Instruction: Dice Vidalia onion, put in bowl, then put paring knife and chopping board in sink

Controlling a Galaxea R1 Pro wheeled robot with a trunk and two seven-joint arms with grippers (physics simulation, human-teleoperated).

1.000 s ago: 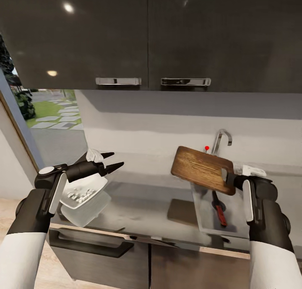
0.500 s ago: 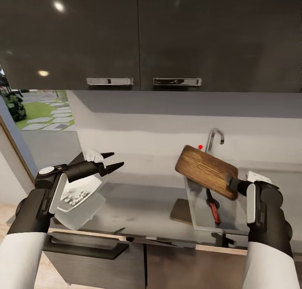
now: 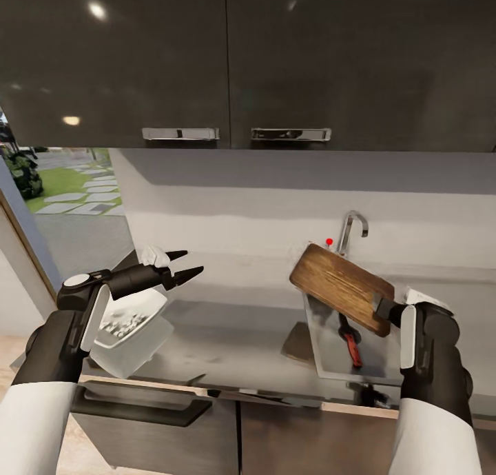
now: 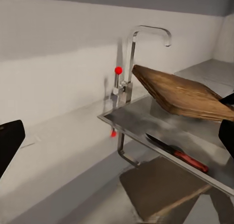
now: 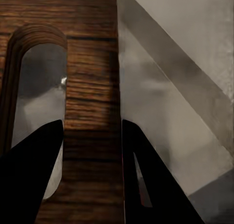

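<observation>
My right gripper (image 3: 383,308) is shut on the chopping board (image 3: 341,287), clamping the strip beside its slot hole. It holds the board tilted in the air over the sink (image 3: 322,365). In the right wrist view the fingers (image 5: 29,180) pinch the wood grain of the chopping board (image 5: 92,63). The paring knife (image 3: 351,344) lies in the basin under the board, red handle toward me; the left wrist view also shows this paring knife (image 4: 178,153). The white bowl (image 3: 148,306) holds pale diced onion (image 3: 126,318) on the countertop (image 3: 234,337). My left gripper (image 3: 187,266) hovers open above the bowl.
A curved chrome tap (image 3: 351,228) with a red knob (image 3: 329,241) stands behind the sink, close to the board's far corner. Dark wall cabinets (image 3: 234,61) hang overhead. A window (image 3: 62,185) is at the left. The worktop's metal front edge (image 3: 227,392) runs below.
The head camera shifted early on. Since then the right gripper has carried the chopping board slightly right and lower over the sink. The left arm and the bowl are unmoved.
</observation>
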